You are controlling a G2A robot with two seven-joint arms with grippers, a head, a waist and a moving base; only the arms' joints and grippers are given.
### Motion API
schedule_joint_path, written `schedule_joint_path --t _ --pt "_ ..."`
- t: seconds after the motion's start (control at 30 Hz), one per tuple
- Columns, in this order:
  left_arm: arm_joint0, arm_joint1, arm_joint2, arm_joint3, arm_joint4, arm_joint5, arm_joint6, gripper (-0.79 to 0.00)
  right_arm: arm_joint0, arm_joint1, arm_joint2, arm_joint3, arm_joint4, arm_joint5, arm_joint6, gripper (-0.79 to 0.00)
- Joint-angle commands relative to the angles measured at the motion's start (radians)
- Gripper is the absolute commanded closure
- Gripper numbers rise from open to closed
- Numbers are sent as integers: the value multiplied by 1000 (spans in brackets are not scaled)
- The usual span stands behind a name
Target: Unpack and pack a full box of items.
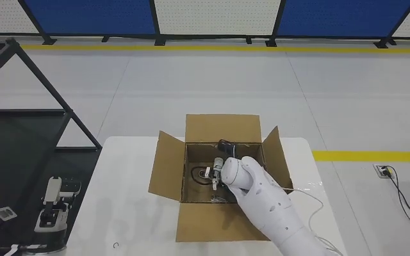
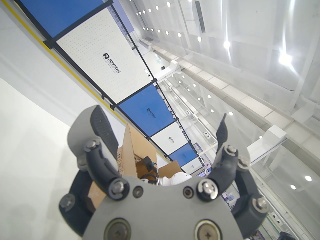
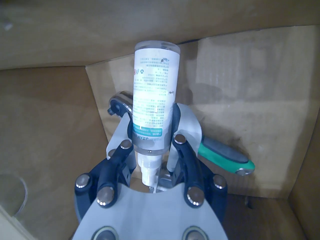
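Note:
An open cardboard box (image 1: 221, 127) stands in the middle of the white table (image 1: 128, 211), flaps spread. My right gripper (image 3: 151, 119) is down inside it, shut on a clear spray bottle (image 3: 155, 91) with a white printed label, held near its pump end. Under the bottle, a ratchet wrench (image 3: 225, 156) with a green and grey handle lies on the box floor. Far off at the table's left edge, my left gripper (image 2: 161, 116) points upward, open, with nothing between its fingers. From there the box (image 2: 130, 148) shows beyond it.
A black device with a cable (image 1: 225, 146) lies at the far side of the box, and a dark loop (image 1: 198, 173) of my right wrist's cable hangs over the box. A clear plastic piece (image 3: 12, 193) sits by the middle of the box's near side. A black metal frame (image 1: 38, 83) stands left of the table.

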Motion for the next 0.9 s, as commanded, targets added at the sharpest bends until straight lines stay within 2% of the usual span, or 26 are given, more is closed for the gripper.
schedule_joint_path --t 0.0,0.17,0.27,0.43,0.53,0.87 --pt "0 0 0 0 0 0 0 -785 -60 25 37 -122 -39 3 27 0" --pt "0 0 0 0 0 0 0 -785 -211 78 126 -405 -135 -22 107 0" --pt "0 0 0 0 0 0 0 -785 -321 109 188 -615 -162 -144 161 0" --pt "0 0 0 0 0 0 0 -785 -447 141 269 -840 -173 -315 202 0" --pt "0 0 0 0 0 0 0 -785 -517 157 332 -963 -157 -359 238 0" --pt "0 0 0 0 0 0 0 -785 -529 160 342 -980 -157 -365 246 0"
